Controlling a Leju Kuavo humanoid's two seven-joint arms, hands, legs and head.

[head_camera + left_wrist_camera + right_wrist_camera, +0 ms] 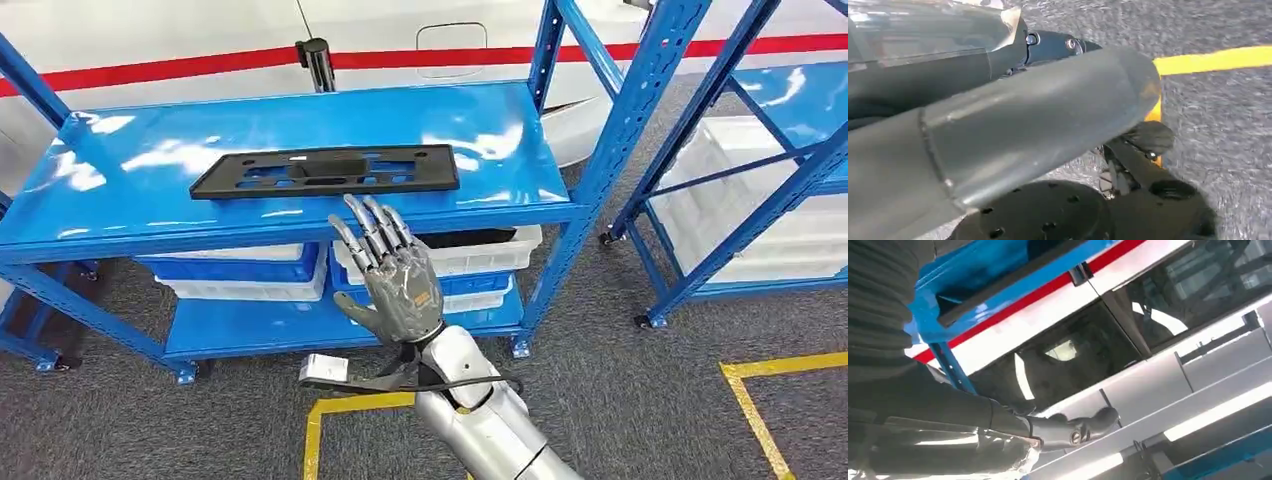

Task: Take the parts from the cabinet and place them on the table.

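From where I stand, the whole thing hinges on how the right robot hand sits relative to the black part on the blue rack. The part is a long, flat, slotted plate lying on the top shelf, its long axis running side to side across the shelf, roughly parallel with the front edge. The right robot hand is raised in front of that edge, just short of it and a little lower, with its fingers stretched out straight and slightly apart, pointing up and away towards the plate; it holds nothing. The plate lies straight ahead of those fingertips and a touch towards the robot's left, so I would judge that the hand needs to travel forward and up over the shelf lip before it can close on the near long edge, somewhere close to the middle of the plate. The left robot hand seems to hang low over the grey floor by a yellow line; whether its fingers are spread or curled I cannot tell from this close view. That makes the right arm plainly the nearer one. White and blue bins sit on the lower shelf, beneath the reach.
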